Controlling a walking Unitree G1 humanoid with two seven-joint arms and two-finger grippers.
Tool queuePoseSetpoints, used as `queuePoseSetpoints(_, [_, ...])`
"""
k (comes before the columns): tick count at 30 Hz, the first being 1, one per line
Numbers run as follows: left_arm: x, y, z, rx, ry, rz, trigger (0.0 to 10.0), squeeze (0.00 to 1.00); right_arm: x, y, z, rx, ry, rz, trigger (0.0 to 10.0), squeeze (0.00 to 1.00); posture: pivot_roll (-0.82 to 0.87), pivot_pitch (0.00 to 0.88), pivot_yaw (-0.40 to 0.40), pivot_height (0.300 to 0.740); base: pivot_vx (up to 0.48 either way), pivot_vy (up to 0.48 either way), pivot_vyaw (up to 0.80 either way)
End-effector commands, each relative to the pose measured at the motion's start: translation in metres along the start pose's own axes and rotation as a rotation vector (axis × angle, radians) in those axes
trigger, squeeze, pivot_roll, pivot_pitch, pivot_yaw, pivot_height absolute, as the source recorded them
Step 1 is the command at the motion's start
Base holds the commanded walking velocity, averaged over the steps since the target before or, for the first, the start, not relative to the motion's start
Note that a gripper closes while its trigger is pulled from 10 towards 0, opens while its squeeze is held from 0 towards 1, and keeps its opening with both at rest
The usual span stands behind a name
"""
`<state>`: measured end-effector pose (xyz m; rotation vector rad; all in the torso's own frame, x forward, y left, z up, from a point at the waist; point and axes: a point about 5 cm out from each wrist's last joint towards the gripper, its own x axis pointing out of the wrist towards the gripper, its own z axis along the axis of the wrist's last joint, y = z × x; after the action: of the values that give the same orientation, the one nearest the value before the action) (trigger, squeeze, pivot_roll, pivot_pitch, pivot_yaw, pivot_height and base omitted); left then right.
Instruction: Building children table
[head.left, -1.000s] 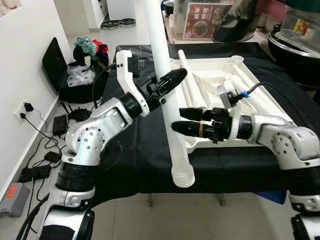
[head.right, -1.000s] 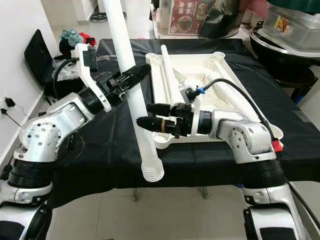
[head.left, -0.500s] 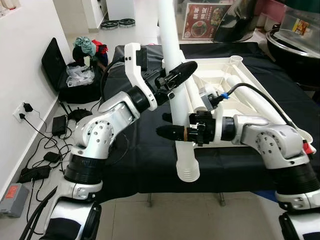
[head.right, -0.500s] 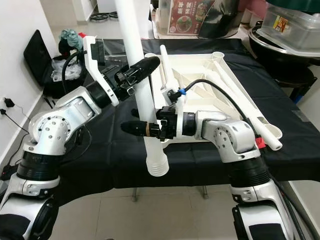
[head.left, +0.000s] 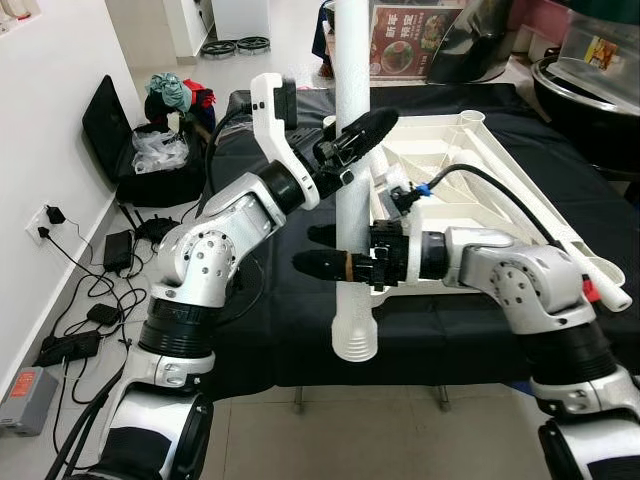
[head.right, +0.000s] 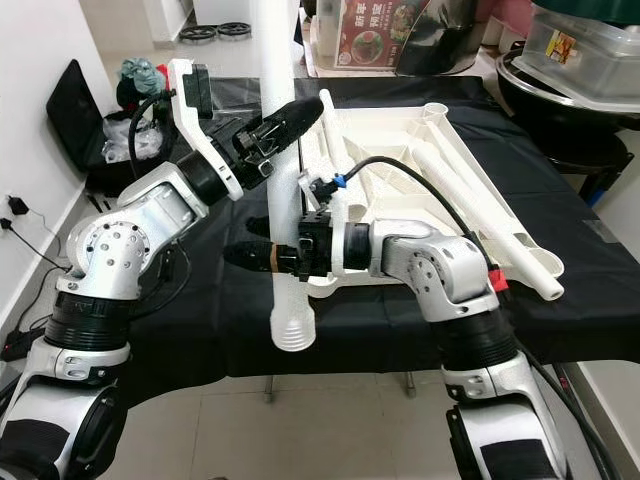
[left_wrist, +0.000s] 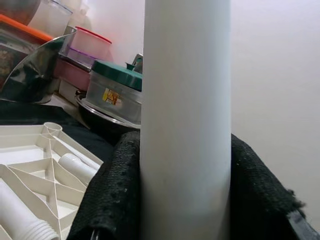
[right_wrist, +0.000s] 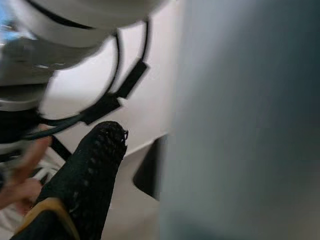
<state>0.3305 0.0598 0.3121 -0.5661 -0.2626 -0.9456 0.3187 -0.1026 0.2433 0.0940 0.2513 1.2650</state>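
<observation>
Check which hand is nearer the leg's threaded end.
Right. The right hand is open around the white leg low, just above its threaded end; the left hand clamps it higher up.

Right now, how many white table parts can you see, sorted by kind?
Leg held upright in the left gripper: 1
Legs lying in the upturned tabletop: 2
Upturned tabletop: 1
Total: 4

Setting: a lived-in home room used as a work area.
Surface: table under a black cloth (head.left: 290, 330).
Floor: pale tiles (head.left: 300, 440).
Wall: white, with a socket (head.left: 45, 218) and trailing chargers.
Clutter: a pile of clothes (head.left: 175, 95); lidded food containers (head.right: 585, 50); a printed food poster (head.left: 405, 38).
</observation>
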Motion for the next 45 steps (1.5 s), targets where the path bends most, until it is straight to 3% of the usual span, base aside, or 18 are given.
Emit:
queuePoseSetpoints(1, [0.006, -0.008, 0.002, -0.006, -0.017, -0.041, 10.0, 0.0, 0.007, -0.002, 0.0, -0.002, 0.011, -0.017, 10.0, 0.0, 0.08, 0.059, -0.001, 0.74, 0.0, 0.0, 0.0])
queuePoseSetpoints(10, [0.009, -0.01, 0.0, 0.0, -0.021, -0.039, 10.0, 0.0, 0.013, -0.014, -0.006, 0.044, 0.063, -0.118, 10.0, 0.0, 0.08, 0.061, -0.005, 0.74, 0.0, 0.0, 0.0])
queuePoseSetpoints(16, [0.008, -0.008, 0.001, -0.003, -0.029, -0.032, 10.0, 0.0, 0.015, -0.014, 0.0, 0.04, 0.039, -0.114, 10.0, 0.0, 0.09, 0.064, -0.005, 0.74, 0.0, 0.0, 0.0])
queuePoseSetpoints(17, [0.008, -0.008, 0.001, -0.005, -0.031, -0.033, 10.0, 0.0, 0.016, -0.014, 0.001, 0.036, 0.033, -0.111, 6.2, 0.0, 0.08, 0.065, -0.005, 0.74, 0.0, 0.0, 0.0])
queuePoseSetpoints(19, [0.008, -0.008, 0.001, -0.007, -0.032, -0.034, 10.0, 0.0, 0.016, -0.014, 0.002, 0.034, 0.03, -0.109, 6.2, 0.0, 0.08, 0.064, -0.006, 0.74, 0.0, 0.0, 0.0])
queuePoseSetpoints(20, [0.008, -0.007, 0.002, -0.004, -0.034, -0.027, 10.0, 0.0, 0.016, -0.014, 0.002, 0.03, 0.027, -0.105, 0.0, 0.0, 0.08, 0.065, -0.004, 0.74, 0.0, 0.0, 0.0])
queuePoseSetpoints(36, [0.008, -0.003, 0.005, -0.008, -0.045, -0.014, 10.0, 0.0, 0.02, -0.01, 0.006, 0.015, 0.003, -0.071, 0.0, 0.0, 0.08, 0.068, 0.0, 0.74, 0.0, 0.0, 0.0])
queuePoseSetpoints(42, [0.009, -0.004, -0.003, 0.007, 0.01, 0.0, 10.0, 0.0, 0.02, -0.01, 0.007, 0.017, -0.007, -0.073, 0.0, 0.0, 0.09, 0.069, 0.0, 0.74, 0.0, 0.0, 0.0])
queuePoseSetpoints(43, [0.009, -0.004, -0.003, 0.018, 0.009, 0.0, 10.0, 0.44, 0.02, -0.01, 0.007, 0.016, -0.006, -0.071, 0.0, 0.0, 0.09, 0.07, 0.0, 0.74, 0.0, 0.0, 0.0])
queuePoseSetpoints(44, [0.009, -0.005, -0.003, 0.017, 0.003, -0.012, 10.0, 1.0, 0.021, -0.01, 0.007, 0.016, -0.006, -0.071, 0.0, 0.0, 0.09, 0.071, 0.0, 0.74, 0.0, 0.0, 0.0])
queuePoseSetpoints(45, [0.009, -0.006, -0.003, 0.015, 0.0, -0.02, 10.0, 1.0, 0.021, -0.01, 0.007, 0.016, -0.005, -0.071, 0.0, 0.0, 0.09, 0.071, 0.0, 0.74, 0.0, 0.0, 0.0])
